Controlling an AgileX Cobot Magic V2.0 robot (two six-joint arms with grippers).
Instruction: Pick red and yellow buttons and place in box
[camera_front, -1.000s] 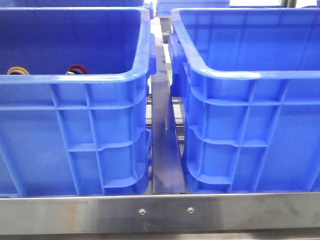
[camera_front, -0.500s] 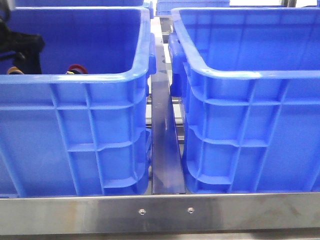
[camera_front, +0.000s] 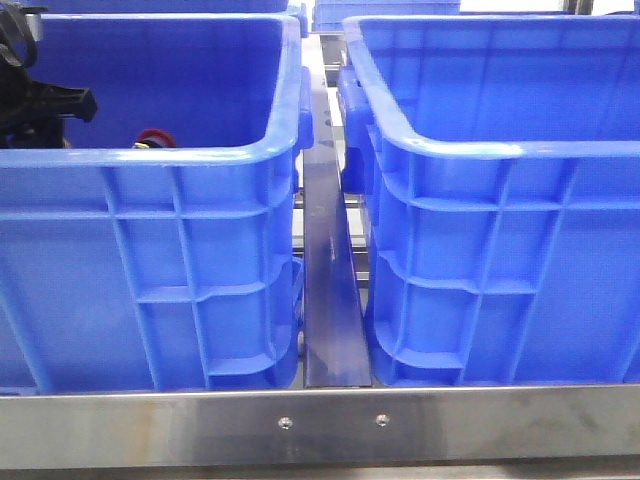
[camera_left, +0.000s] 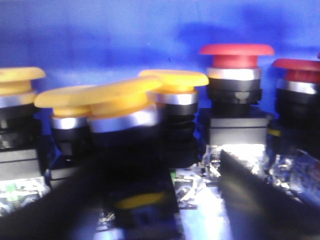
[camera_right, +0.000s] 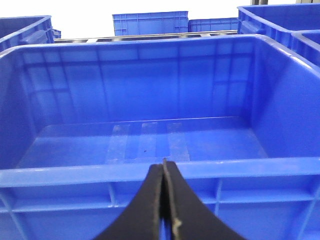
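Two crates face me; my left gripper (camera_left: 150, 200) is down inside the left crate (camera_front: 150, 160), fingers spread either side of a yellow button (camera_left: 120, 100), nothing pinched yet. Beside that yellow one stand more yellows and red buttons (camera_left: 236, 62), all upright on their bases. My right gripper (camera_right: 163, 200) hangs pressed shut and empty before the empty box (camera_right: 150, 172), clear of the drop.

no readable text, labels, numbers or signs anywhere
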